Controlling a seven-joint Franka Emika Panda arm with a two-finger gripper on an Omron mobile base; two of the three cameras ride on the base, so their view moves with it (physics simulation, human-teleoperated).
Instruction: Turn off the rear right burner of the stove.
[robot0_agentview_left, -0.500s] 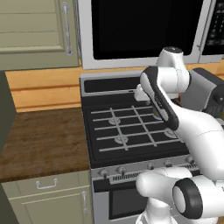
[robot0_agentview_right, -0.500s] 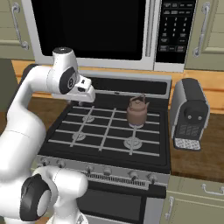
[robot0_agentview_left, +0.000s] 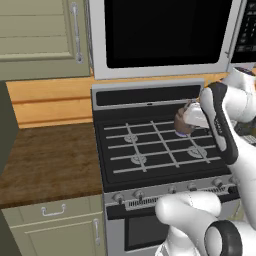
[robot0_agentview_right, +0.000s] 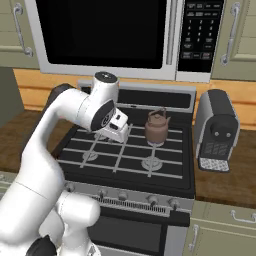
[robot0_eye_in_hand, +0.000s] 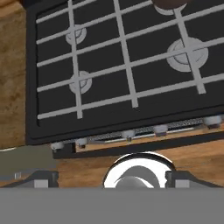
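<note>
The stove has a black cooktop under wire grates. A brown kettle stands on the rear right burner and hides its disc; I see a blue flame under it. The kettle's base shows at the top of the hand view. The front right burner and both left burners lie bare. A row of small knobs runs along the front edge. My gripper hangs above the middle of the cooktop, left of the kettle, pointing down. Its finger tips stand wide apart and hold nothing, so the gripper is open.
A black coffee machine stands on the counter right of the stove. A large microwave hangs above the cooktop. A wooden counter lies to the left, with pale green cabinets below.
The hand has swung right and forward over the cooktop, closer to the kettle. The stove, the kettle and the base have stayed put.
</note>
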